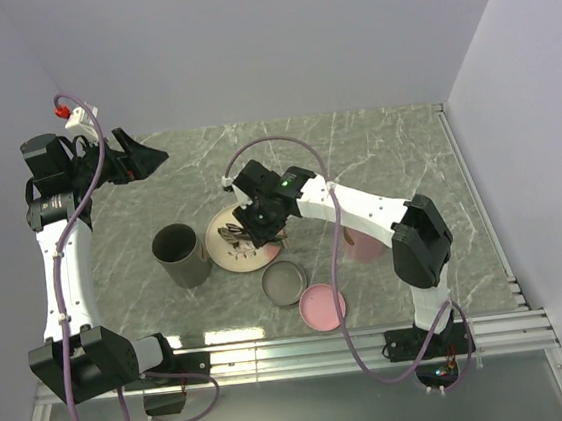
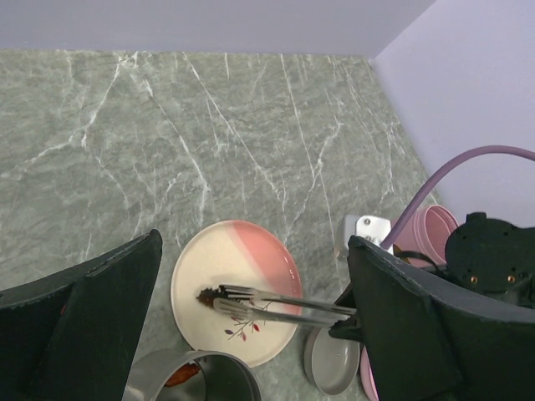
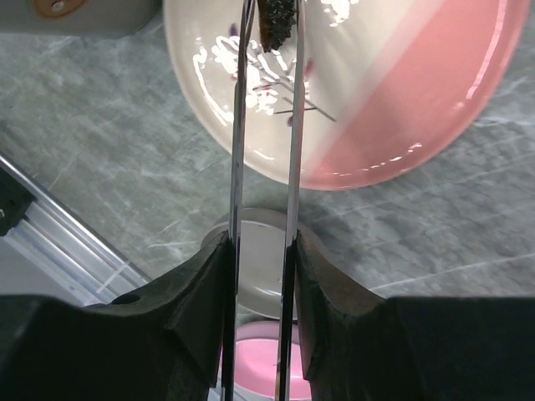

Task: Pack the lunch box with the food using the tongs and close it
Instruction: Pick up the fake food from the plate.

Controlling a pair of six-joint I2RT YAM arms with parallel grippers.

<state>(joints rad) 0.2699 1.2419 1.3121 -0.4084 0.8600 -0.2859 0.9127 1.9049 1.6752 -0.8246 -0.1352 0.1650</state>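
Marbled green tabletop (image 1: 375, 150): left gripper (image 1: 140, 157) hangs wide open at ten o'clock. Over the cream-and-pink plate (image 3: 401, 100), right gripper (image 3: 262, 251) fingers clamp the tongs (image 3: 237, 150), whose arms run toward nine o'clock, tips straddling a dark brown food piece (image 3: 277, 21).

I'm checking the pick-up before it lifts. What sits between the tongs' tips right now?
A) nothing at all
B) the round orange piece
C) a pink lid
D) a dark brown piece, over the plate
D: in the right wrist view the tongs, squeezed by the right gripper, have their tips on either side of a dark brown piece over the cream part of the plate.
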